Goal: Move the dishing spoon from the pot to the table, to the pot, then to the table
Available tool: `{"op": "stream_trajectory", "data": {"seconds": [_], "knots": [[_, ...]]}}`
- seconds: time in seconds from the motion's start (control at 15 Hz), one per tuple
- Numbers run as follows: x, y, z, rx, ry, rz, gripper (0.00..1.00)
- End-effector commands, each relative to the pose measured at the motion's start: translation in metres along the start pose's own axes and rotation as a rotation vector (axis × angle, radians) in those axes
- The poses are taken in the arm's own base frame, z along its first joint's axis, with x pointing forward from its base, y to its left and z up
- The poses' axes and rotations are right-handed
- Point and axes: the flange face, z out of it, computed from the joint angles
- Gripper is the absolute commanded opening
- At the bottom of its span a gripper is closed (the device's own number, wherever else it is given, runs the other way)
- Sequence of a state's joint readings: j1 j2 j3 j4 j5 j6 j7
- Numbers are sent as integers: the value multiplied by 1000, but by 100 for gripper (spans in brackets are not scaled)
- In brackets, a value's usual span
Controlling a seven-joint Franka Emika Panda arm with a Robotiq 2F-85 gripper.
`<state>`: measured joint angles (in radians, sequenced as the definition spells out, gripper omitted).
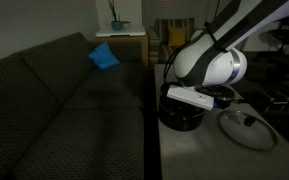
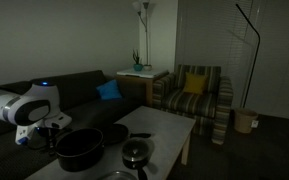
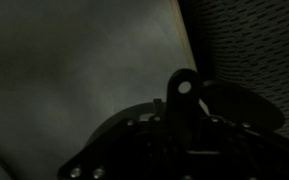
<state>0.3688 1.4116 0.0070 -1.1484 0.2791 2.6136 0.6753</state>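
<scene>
Robot arm [image 2: 14, 105] hangs by black pot [image 2: 79, 150] at tabletop [image 2: 166, 126] edge, sofa [image 1: 64, 100] alongside; tool [image 2: 46, 130] (too dark to tell whether wide or narrow) sits near rim.

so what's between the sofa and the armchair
a small side table with a plant, seen in an exterior view between sofa and armchair

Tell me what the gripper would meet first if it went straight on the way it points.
Probably the large, deep, round black pot: the gripper points down at its rim. Too dark to be sure.
</scene>
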Motion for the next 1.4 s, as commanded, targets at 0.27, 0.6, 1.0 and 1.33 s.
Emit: {"op": "stream_trajectory", "data": {"seconds": [0.27, 0.6, 1.0, 1.33], "knots": [[0, -2, 0, -16, -9, -11, 7], [-17, -11, -6, -43, 25, -11, 7], [-31, -20, -17, -88, 81, 6, 7], [-36, -21, -31, -122, 130, 38, 7]]}}
